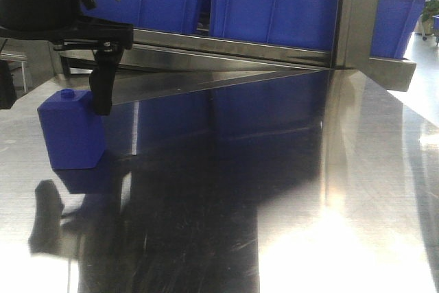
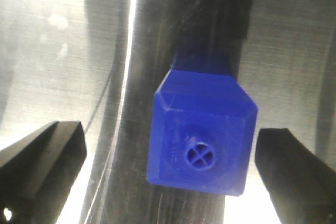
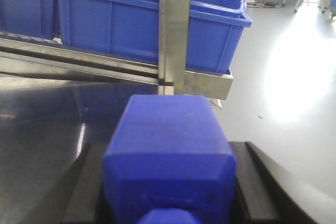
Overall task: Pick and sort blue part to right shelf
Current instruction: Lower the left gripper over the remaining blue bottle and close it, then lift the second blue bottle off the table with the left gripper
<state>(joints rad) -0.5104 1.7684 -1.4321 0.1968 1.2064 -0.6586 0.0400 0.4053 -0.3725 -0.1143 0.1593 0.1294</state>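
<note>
Now right end effector (image 3: pixel 170 184) clamps blue part (image 3: pixel 168 135); left end effector (image 2: pixel 169 153) open astride blue block (image 2: pixel 205 124).

Cap of blue part (image 3: pixel 169 150) cropped below

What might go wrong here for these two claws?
The left claw straddles a blue block off-centre, nearer one finger; closing could shove it across the shiny steel table. The right claw holds the blue part facing the shelf's upright post; moving straight ahead might hit it.
</note>
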